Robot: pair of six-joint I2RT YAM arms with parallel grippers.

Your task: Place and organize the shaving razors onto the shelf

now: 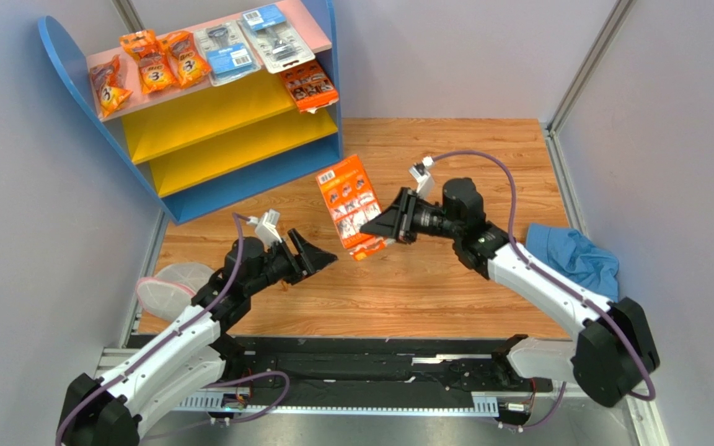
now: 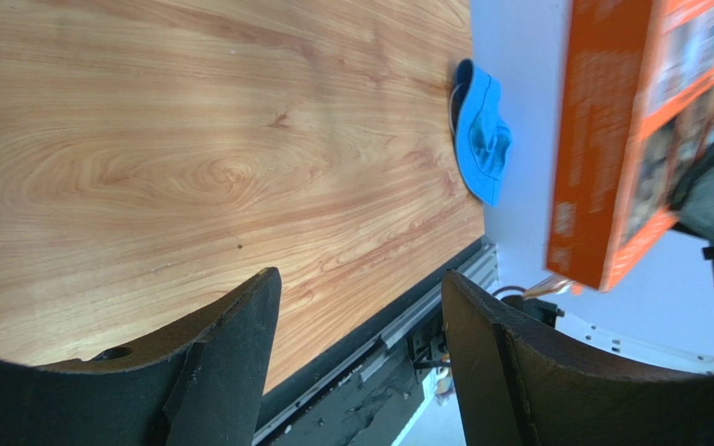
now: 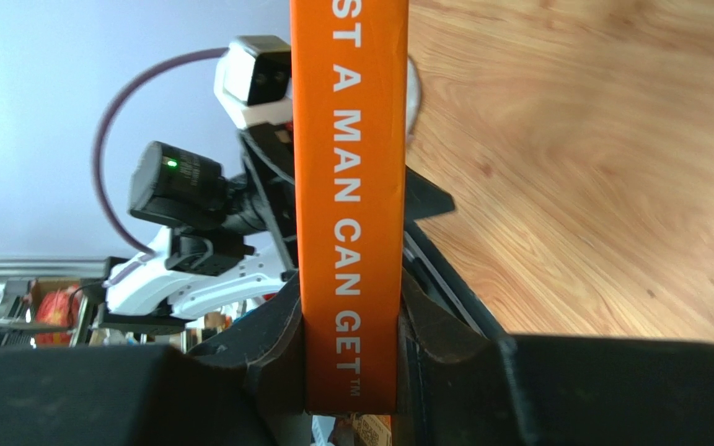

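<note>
My right gripper [image 1: 381, 226] is shut on a wide orange razor card [image 1: 350, 204] and holds it above the wooden floor, mid-table. In the right wrist view the card's orange edge [image 3: 350, 186] runs up from between my jaws. My left gripper [image 1: 317, 253] is open and empty, just left of the card; the card shows at the upper right of the left wrist view [image 2: 631, 139]. The shelf [image 1: 198, 139] stands at the back left. Its pink top board holds three small orange bags [image 1: 151, 63] and two clear blister packs [image 1: 249, 42]. Another orange card [image 1: 310, 86] lies on the upper yellow board.
A blue cloth [image 1: 575, 255] lies on the floor at the right, also in the left wrist view [image 2: 482, 130]. A pale, round thing with a pink rim lies by the left arm. Grey walls close in both sides. The lower yellow board [image 1: 230, 153] is bare.
</note>
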